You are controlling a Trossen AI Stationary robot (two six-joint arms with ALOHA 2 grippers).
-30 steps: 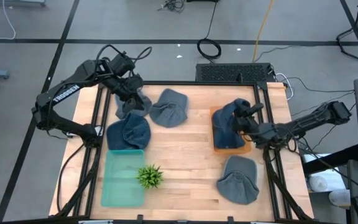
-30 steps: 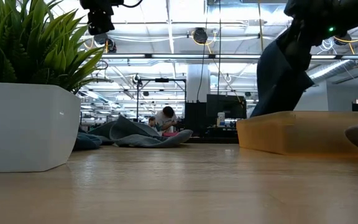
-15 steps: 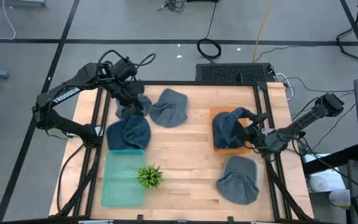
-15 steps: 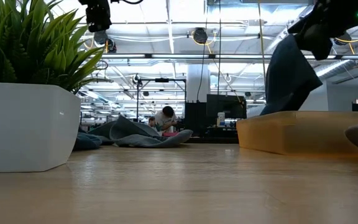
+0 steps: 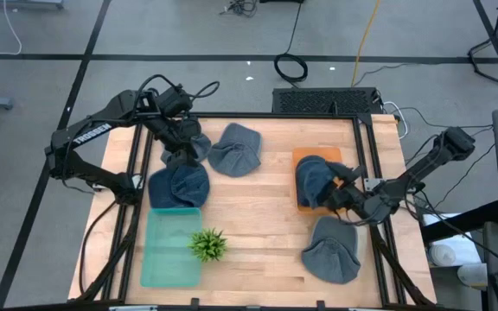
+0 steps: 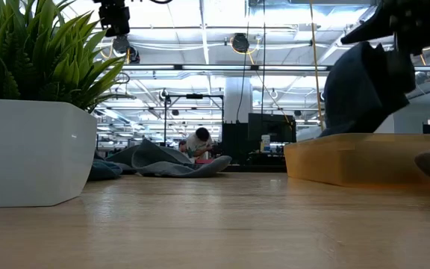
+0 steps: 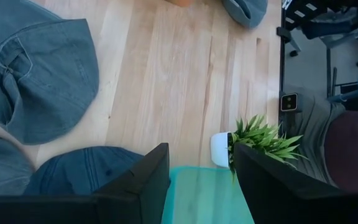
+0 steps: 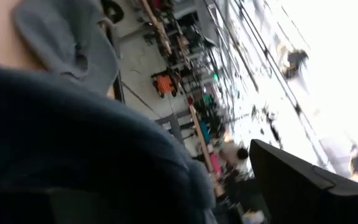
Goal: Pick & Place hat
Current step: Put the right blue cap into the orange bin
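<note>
Wood counter (image 5: 258,216): hat (image 5: 316,180) hangs over the orange bin (image 5: 299,159), right gripper (image 5: 346,197) hard against its near-right edge with fingers apart, not gripping; left gripper (image 5: 182,138) is well apart at the far-left, fingers partly spread, holding nothing.

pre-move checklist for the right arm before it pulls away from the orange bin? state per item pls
1. Hat in orange bin: not yet, it hangs above the rim in the low view.
2. Right claw let go of hat: cannot tell; hat fills the right wrist view.
3. Right claw's way out: not ok; a grey hat lies on the table close beside it.
4. Left claw out of the way: ok, open over the hats at the far left.
5. Plant clear of both arms: ok.
</note>
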